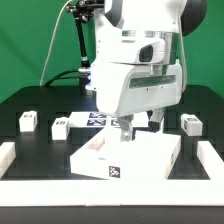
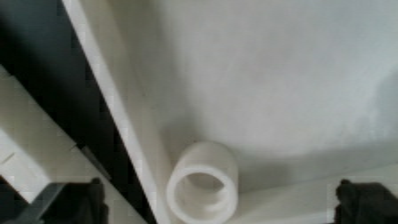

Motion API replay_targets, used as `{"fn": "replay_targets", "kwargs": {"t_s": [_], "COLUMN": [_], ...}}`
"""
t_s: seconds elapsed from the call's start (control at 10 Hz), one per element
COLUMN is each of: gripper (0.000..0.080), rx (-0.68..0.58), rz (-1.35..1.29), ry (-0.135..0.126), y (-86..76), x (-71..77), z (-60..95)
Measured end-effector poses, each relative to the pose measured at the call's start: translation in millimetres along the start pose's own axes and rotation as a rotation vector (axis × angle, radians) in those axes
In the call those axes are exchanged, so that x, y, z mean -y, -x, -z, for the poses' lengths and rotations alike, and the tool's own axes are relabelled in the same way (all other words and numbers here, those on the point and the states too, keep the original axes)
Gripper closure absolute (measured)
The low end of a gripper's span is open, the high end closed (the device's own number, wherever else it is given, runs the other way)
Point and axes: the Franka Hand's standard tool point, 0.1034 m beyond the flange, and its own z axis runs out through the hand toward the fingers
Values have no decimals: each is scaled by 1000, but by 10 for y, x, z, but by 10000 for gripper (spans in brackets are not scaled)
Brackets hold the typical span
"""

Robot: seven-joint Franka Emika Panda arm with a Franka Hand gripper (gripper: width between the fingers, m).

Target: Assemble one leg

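The large white square panel [image 1: 125, 156] lies at the front middle of the black table. My gripper [image 1: 131, 131] hangs above its right part. In the wrist view the gripper [image 2: 217, 206] is open: the two dark fingertips [image 2: 71, 201] stand wide apart with nothing held between them. Below them are the panel's white surface [image 2: 267, 80] and one round socket [image 2: 201, 190] close to the panel's edge. Three small white tagged legs lie on the table: two at the exterior view's left [image 1: 29, 121] [image 1: 60, 126] and one at the right [image 1: 190, 123].
The marker board [image 1: 93, 120] lies flat behind the panel, partly hidden by the arm. White rails stand at the table's left [image 1: 6, 156] and right [image 1: 211, 160] front corners. Cables and a stand rise at the back left [image 1: 75, 40].
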Motion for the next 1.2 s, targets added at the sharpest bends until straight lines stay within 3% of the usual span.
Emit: {"fn": "replay_targets", "kwargs": {"t_s": [0.6, 1.0, 1.2], "gripper": [150, 150, 150], "rx": [1, 29, 32], "rz": [5, 170, 159], "ry": [-2, -43, -61], "y": [1, 147, 279], "x": [11, 174, 357], "z": [-2, -81, -164]}}
